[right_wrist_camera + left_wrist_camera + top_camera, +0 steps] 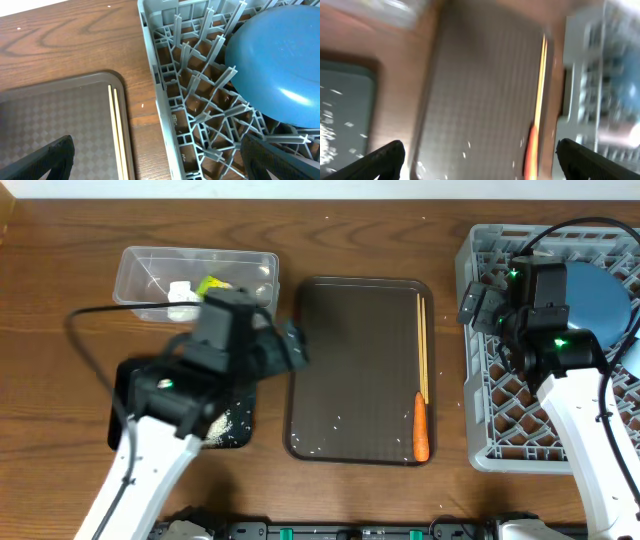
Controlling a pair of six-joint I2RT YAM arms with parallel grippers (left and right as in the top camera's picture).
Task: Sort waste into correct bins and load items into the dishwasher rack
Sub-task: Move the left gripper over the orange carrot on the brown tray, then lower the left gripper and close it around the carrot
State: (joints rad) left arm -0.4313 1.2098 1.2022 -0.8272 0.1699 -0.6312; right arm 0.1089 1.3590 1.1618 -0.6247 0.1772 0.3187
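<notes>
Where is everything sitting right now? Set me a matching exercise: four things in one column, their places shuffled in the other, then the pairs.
Things:
1. carrot
2. blue plate
3. white rice
4. yellow-green wrapper

Places:
A. clear tub
B. dishwasher rack
C. black tray
D. brown serving tray

Pairs: 1-D, 2-B, 3-C, 4-A

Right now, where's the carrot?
Overhead view: the carrot lies on the brown serving tray by its right edge, near the robot-side corner, at the lower end of the chopsticks, left of the dishwasher rack.
</notes>
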